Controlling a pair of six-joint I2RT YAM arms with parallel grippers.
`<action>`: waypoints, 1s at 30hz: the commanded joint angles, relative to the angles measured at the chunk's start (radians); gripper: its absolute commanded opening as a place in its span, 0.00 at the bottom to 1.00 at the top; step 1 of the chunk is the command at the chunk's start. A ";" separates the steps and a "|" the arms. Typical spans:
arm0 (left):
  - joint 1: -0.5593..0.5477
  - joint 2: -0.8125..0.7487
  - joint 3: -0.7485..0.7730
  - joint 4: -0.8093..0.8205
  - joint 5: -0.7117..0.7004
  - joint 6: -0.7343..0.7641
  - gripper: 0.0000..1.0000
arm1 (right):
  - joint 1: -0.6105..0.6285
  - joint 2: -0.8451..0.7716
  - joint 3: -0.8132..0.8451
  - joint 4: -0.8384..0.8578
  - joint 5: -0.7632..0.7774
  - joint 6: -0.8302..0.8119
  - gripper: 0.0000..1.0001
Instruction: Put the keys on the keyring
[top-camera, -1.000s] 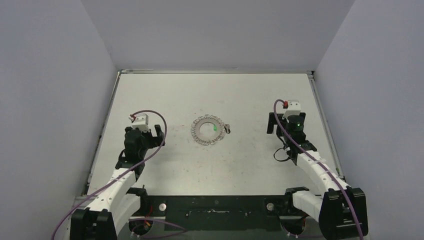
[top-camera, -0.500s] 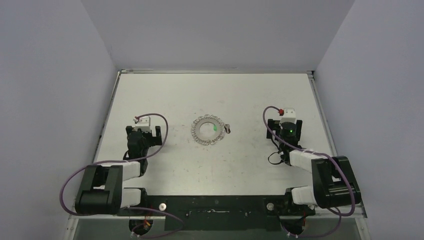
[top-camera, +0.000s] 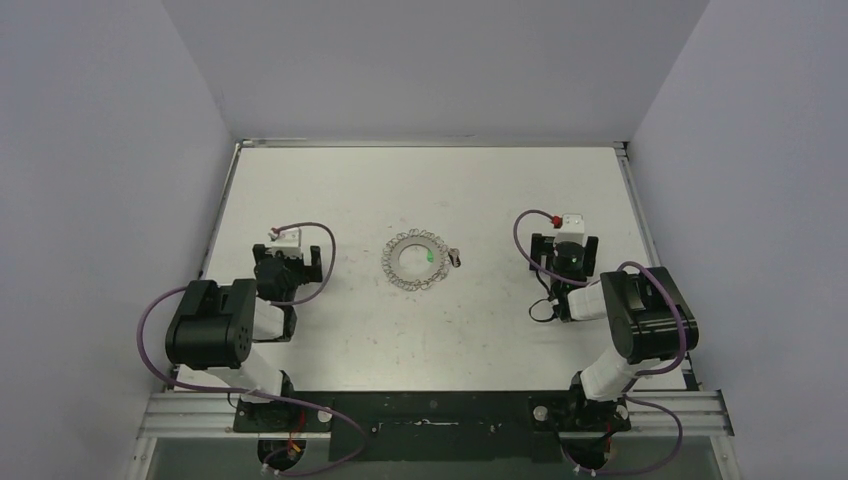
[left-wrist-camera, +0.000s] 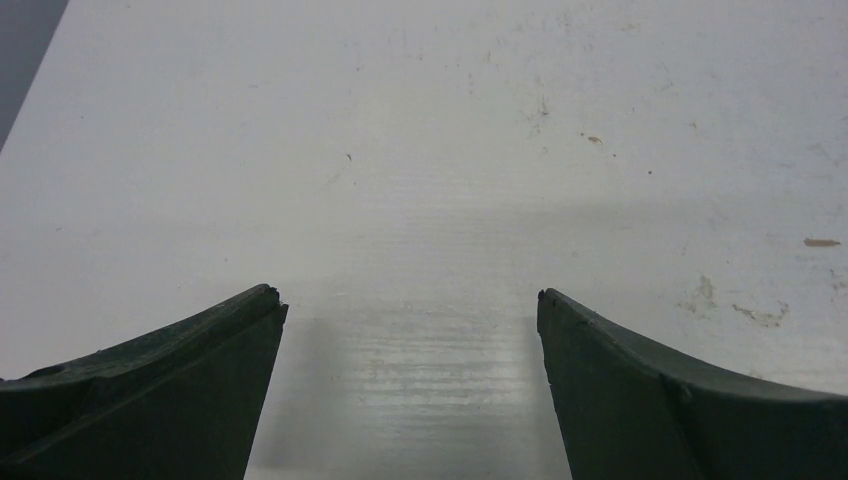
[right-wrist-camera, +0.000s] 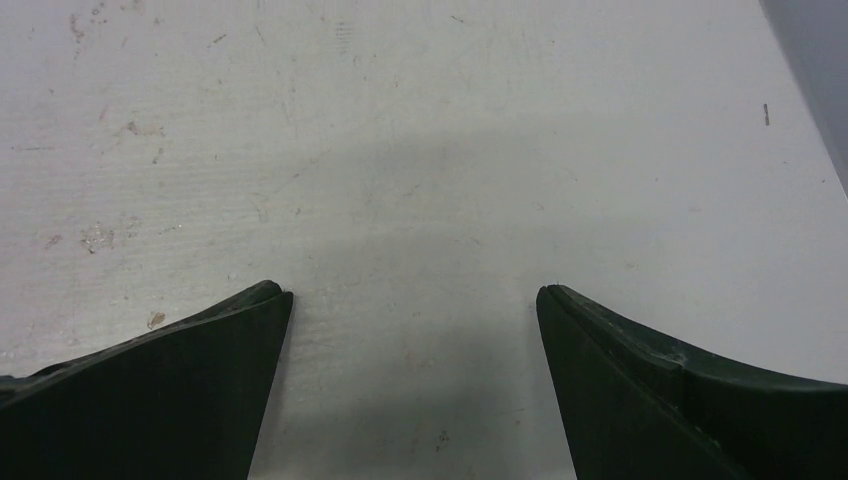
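L gripper (left-wrist-camera: 405, 297) sits low over the table (top-camera: 500, 190) toward its left edge, jaws wide apart, bare table btwn them. I see the keyring (top-camera: 413, 261) flat mid-table, w/ the keys (top-camera: 432, 256) at its right rim. R gripper (right-wrist-camera: 413, 290) is toward the right edge, jaws likewise apart.

Top view, centre: keys (top-camera: 432, 256) too small to resolve. Cannot tell whether threaded on keyring (top-camera: 398, 262) or lying across it. Wrist views: left gripper (left-wrist-camera: 410, 295) and right gripper (right-wrist-camera: 415, 290) fingers cropped at bottom edge.
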 joint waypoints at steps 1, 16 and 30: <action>0.018 0.003 0.060 0.004 -0.014 -0.002 0.97 | -0.005 -0.013 0.034 0.080 0.000 0.008 1.00; 0.018 0.005 0.119 -0.100 -0.099 -0.041 0.97 | -0.005 -0.015 0.036 0.073 -0.003 0.010 1.00; 0.018 0.004 0.124 -0.110 -0.114 -0.048 0.97 | -0.005 -0.014 0.036 0.073 -0.003 0.010 1.00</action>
